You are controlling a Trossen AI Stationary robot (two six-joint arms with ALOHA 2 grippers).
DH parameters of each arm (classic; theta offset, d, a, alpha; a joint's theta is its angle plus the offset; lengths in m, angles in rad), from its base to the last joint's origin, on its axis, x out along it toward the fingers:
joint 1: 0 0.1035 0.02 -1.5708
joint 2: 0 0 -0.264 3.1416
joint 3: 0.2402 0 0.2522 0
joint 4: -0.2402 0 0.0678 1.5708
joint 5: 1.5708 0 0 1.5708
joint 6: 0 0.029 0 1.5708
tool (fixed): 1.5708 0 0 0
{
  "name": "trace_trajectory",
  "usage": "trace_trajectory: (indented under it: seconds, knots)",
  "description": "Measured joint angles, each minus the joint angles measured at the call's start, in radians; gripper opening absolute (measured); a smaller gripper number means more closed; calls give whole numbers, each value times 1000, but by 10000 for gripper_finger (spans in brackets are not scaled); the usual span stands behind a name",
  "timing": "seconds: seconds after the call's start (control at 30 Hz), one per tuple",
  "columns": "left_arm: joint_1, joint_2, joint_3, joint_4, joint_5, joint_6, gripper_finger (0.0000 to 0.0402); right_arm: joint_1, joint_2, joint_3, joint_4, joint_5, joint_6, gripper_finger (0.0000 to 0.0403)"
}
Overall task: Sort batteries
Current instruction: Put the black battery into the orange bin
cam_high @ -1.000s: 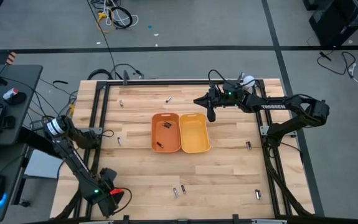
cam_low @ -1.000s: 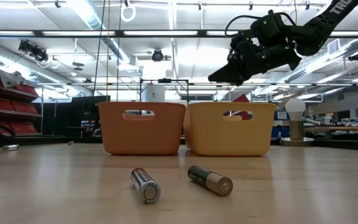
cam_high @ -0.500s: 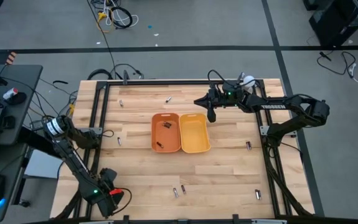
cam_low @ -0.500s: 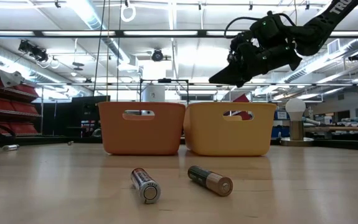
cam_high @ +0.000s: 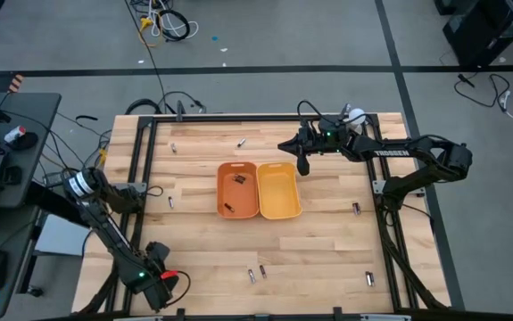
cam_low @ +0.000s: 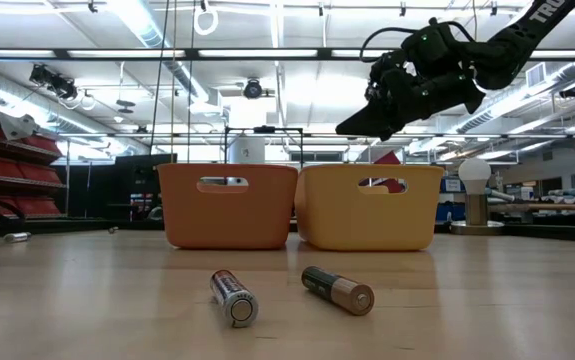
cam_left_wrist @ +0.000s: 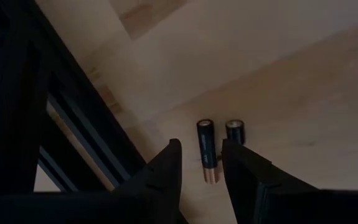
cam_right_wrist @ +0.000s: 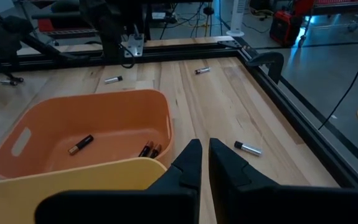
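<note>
- Two trays were set side by side in the middle of the wooden table (cam_high: pixel 327 241), an orange tray (cam_high: pixel 237 188) and a yellow tray (cam_high: pixel 279 190), so that each kind of battery could be given its own home.
- Three batteries (cam_right_wrist: pixel 149 150) were seen lying in the orange tray, and nothing could be seen in the yellow one.
- More batteries were left scattered on the table: a pair near the front edge (cam_low: pixel 235 297), one by the right rail (cam_high: pixel 356 209), one at the front right (cam_high: pixel 370 279), one on the left (cam_high: pixel 170 202) and two near the back (cam_high: pixel 241 142).
- The right gripper (cam_high: pixel 303 167) was held up in the air over the back end of the yellow tray, with its fingers pressed together.
- Nothing could be seen pinched between those fingers, so it was judged to be empty.
- The left gripper (cam_left_wrist: pixel 200 168) was held low at the front left corner of the table, with its fingers spread a little.
- Two batteries (cam_left_wrist: pixel 206 149) were seen on the wood just past its fingers, and it was probably pointed that way so one could be grabbed.
- Neither of them was touched yet.
</note>
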Motion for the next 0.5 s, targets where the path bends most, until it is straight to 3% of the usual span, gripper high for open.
trace_trajectory:
  seconds: [0.17,0.5]
  knots:
    - [4,31,1,0,61,30,111,0,0,0,-7,0,0,18]
    - [8,35,0,7,73,50,111,0,0,0,-8,0,0,18]
